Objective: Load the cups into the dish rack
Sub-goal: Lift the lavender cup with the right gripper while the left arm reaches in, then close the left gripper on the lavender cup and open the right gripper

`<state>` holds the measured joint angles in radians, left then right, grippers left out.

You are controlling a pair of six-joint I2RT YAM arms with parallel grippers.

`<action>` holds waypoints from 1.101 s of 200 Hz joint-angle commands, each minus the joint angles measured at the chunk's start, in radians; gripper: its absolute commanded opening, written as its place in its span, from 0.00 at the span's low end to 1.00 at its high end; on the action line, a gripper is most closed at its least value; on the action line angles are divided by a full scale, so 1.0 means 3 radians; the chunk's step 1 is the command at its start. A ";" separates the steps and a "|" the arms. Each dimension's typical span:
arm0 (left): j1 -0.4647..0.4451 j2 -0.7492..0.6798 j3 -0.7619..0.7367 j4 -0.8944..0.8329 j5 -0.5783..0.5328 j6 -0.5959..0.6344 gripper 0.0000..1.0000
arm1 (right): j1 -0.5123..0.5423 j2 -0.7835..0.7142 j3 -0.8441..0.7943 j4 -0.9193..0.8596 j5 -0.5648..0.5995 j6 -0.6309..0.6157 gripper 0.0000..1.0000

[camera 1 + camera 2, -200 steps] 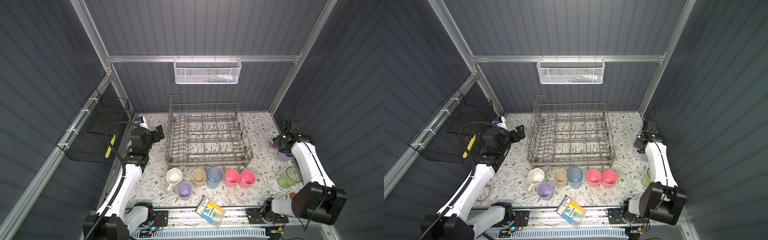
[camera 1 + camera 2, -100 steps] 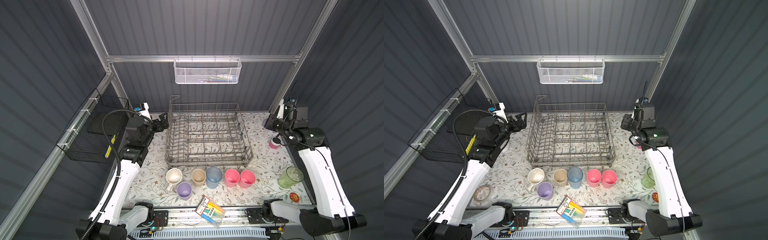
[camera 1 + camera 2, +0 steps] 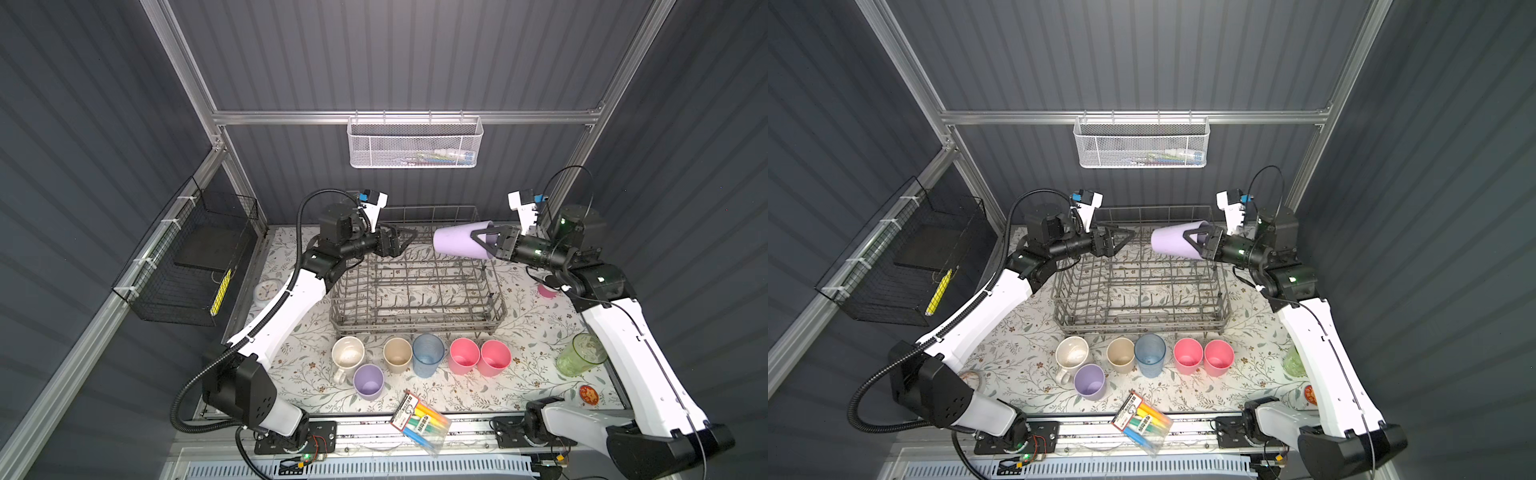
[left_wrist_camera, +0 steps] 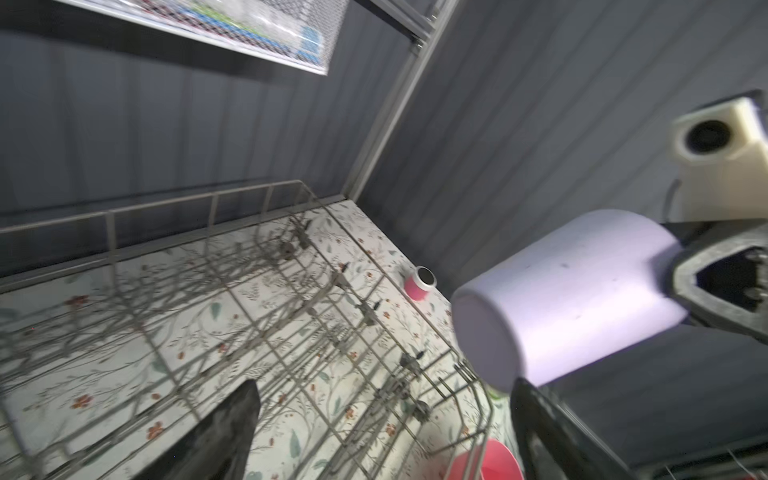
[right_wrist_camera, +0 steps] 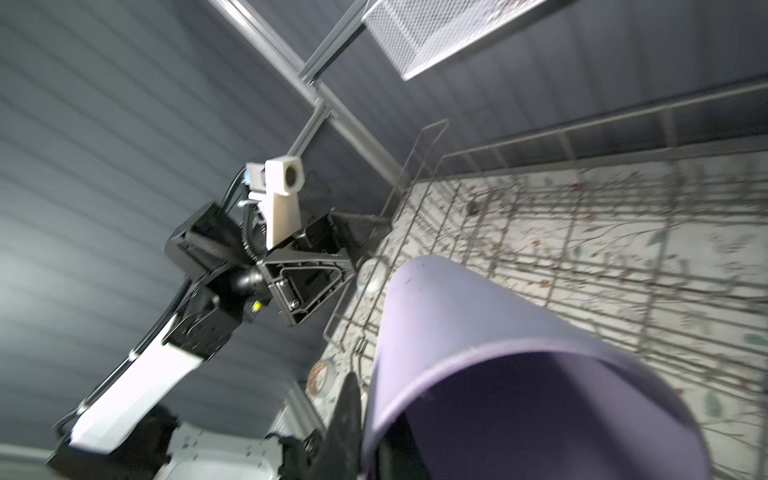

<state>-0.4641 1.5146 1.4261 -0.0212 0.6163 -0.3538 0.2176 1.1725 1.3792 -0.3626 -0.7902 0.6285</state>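
1. Right gripper [image 3: 484,243] clenched on rim of lilac cup [image 3: 455,245]; cup sideways, airborne above far-right corner of dish rack [image 3: 415,326].
2. Left gripper [image 3: 409,240] released, empty, near rack's far-left corner.
3. Left wrist view alone shows cup's flat base.

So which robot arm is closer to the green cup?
Right. Its white forearm runs right beside the green cup; the left arm is on the far side of the rack.
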 commanded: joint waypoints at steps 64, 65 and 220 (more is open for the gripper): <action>0.0018 0.0051 0.0266 0.0165 0.1485 0.0317 0.95 | 0.0016 -0.0057 -0.0632 0.1861 -0.1224 0.1136 0.00; 0.0015 0.0050 0.0267 0.0156 0.1487 0.0329 0.95 | 0.0016 -0.0058 -0.0636 0.1872 -0.1231 0.1149 0.00; -0.0221 0.0050 0.0019 0.0597 0.1730 0.0116 0.83 | 0.0041 0.0120 -0.0792 0.2567 -0.1169 0.1547 0.00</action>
<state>-0.5133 1.5238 1.4456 0.1261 1.1110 -0.3038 0.2237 1.2015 1.1435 0.3523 -1.1576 1.0821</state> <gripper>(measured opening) 0.841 0.083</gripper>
